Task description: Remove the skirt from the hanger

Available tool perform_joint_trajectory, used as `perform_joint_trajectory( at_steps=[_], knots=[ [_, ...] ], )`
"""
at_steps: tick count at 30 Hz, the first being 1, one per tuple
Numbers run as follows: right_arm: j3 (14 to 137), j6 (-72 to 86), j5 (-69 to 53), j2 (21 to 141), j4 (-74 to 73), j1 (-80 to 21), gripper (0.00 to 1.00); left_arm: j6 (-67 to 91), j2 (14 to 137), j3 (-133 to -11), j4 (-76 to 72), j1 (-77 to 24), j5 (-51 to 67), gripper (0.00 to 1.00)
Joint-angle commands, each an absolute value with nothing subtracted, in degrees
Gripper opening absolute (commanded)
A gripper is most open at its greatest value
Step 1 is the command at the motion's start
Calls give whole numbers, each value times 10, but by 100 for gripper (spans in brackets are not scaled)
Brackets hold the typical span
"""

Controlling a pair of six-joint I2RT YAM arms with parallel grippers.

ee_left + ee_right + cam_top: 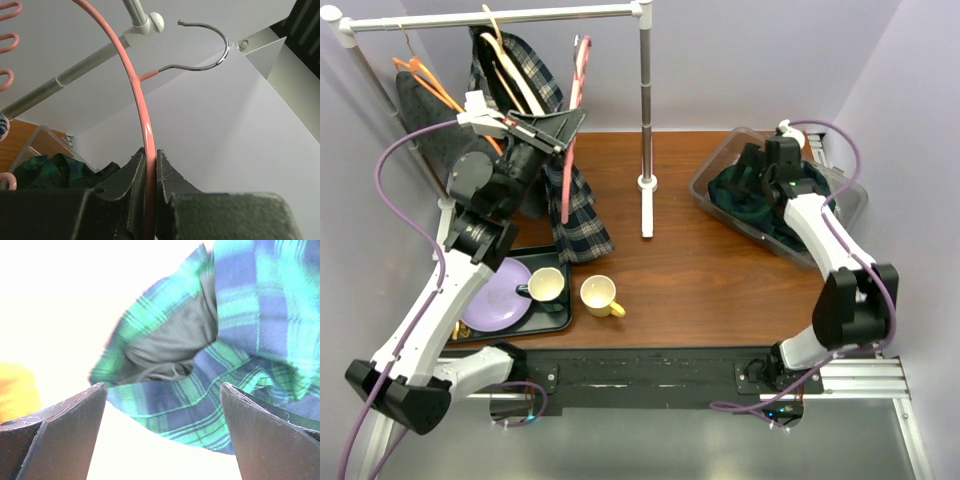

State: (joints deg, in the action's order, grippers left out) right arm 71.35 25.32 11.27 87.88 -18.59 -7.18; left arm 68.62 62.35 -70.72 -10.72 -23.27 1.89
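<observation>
Top external: the plaid skirt (pixel 732 195) lies in the clear bin (pixel 712 158) on the desk's (pixel 700 280) right side.
Left wrist: left fingers (pixel 175 195) pinch the pink hanger (pixel 148 135). Right wrist: right fingers (pixel 60 435) spread wide just above the skirt.

Open table (pixel 720 270) lies at the centre and lower centre of the top view, between the mug (pixel 600 296) and the right arm (pixel 810 225). The pole (pixel 646 120) stands upright at upper centre, with bare table to the right of its foot (pixel 647 205). The rail (pixel 500 18), hangers (pixel 425 80), hanging clothes and left arm (pixel 438 300) crowd the upper left. The tray (pixel 556 318) takes up the lower left. The bin (pixel 705 185) fills the upper right, with the right arm over it.
</observation>
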Motion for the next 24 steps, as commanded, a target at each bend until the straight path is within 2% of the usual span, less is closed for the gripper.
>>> perform_joint_trajectory(
  at_steps=[1, 13, 24],
  knots=[
    [735, 265, 131, 832, -196, -83, 99, 714, 658, -717, -189, -233, 2, 0],
    [703, 272, 93, 741, -142, -108, 99, 707, 757, -795, -246, -235, -44, 0],
    [687, 279, 72, 722, -124, -109, 99, 677, 827, -845, -317, -235, -45, 0]
  ],
)
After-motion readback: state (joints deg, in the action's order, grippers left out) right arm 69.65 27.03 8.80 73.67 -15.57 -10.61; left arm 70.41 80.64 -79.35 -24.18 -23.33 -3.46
